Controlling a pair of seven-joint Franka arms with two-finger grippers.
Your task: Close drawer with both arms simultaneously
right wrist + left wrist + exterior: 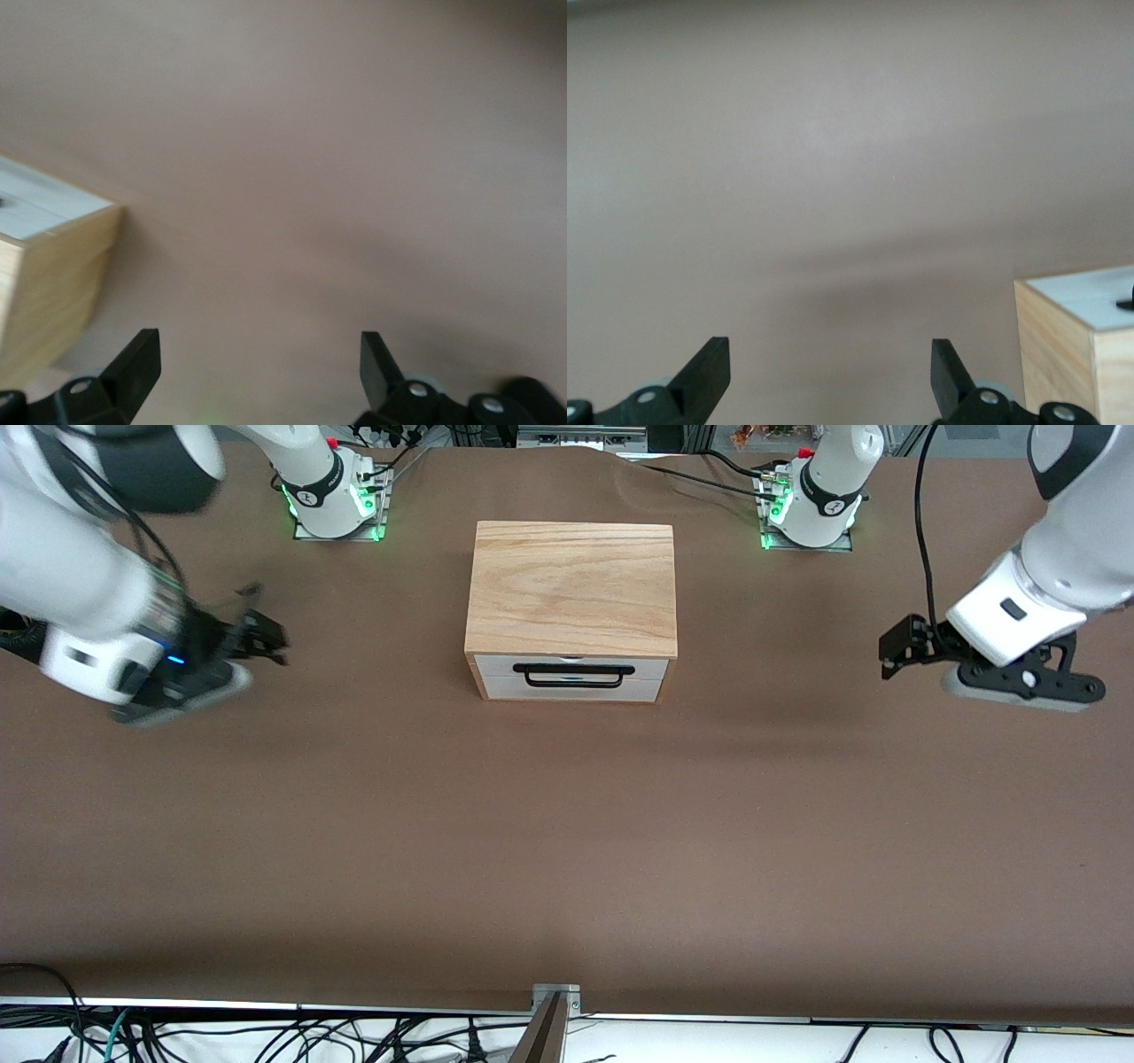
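Note:
The drawer [500,674] sits pushed into the light oak box casing [574,584], its white front about flush and its black bar handle [574,670] facing the front camera. Its wood inside is hidden. My left gripper [897,648] is open and empty over the table toward the left arm's end, apart from the box. My right gripper [264,638] is open and empty over the table toward the right arm's end. The left wrist view shows my open left gripper [830,372] and the drawer's white front [1085,297]. The right wrist view shows my open right gripper [260,367] and the white front [40,205].
The brown table [567,824] stretches wide around the box. The two green-lit arm bases [332,500] [811,509] stand farther from the front camera than the box. Cables hang along the table's near edge [266,1036].

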